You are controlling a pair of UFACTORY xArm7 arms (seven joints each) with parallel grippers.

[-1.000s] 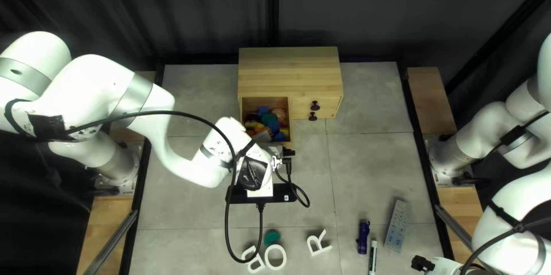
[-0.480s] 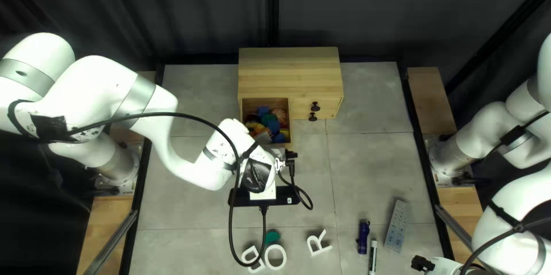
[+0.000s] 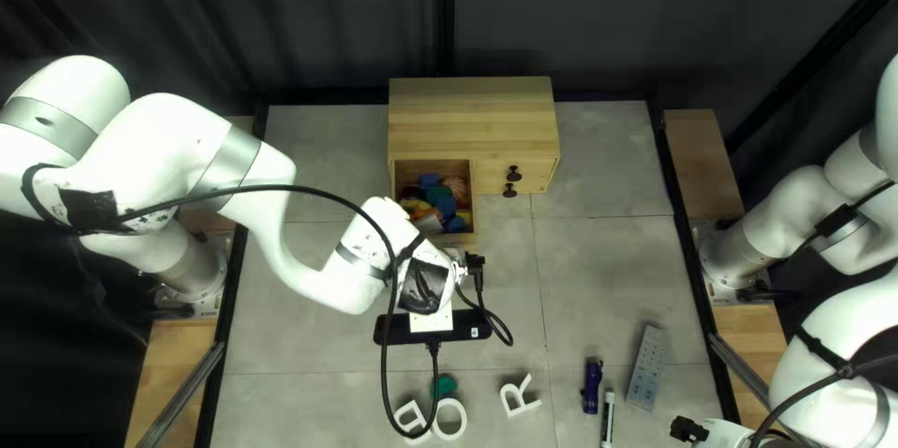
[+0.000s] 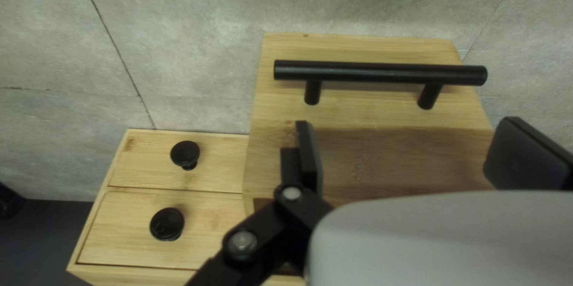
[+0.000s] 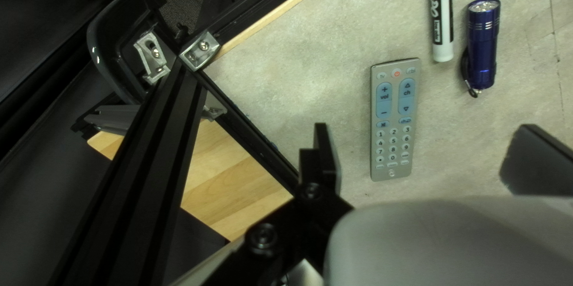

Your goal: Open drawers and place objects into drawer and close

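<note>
- I count 1 wooden cabinet (image 3: 470, 116), top middle of the top left view
- 1 open drawer (image 3: 472, 197), 2 closed drawers (image 4: 209, 163)
- 2 round knobs (image 3: 514, 172)
- 1 bar handle (image 4: 382, 73)
- 3 white letters (image 3: 463, 420), bottom middle
- 1 flashlight (image 3: 592, 385), 1 marker (image 3: 608, 418), 1 remote (image 3: 646, 369), lower right

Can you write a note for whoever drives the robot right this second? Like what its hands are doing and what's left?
Left hand: open, empty, by the black bar handle of the open wooden drawer.
Right hand: open, empty, near the grey remote.
Done: that big drawer is out, with colourful soft-looking things inside. Both small drawers with round black knobs are shut.
Still on the table: remote, blue metal flashlight, white marker, white letter shapes, green piece.
Left: probably put in whatever belongs, then close the drawer.
</note>
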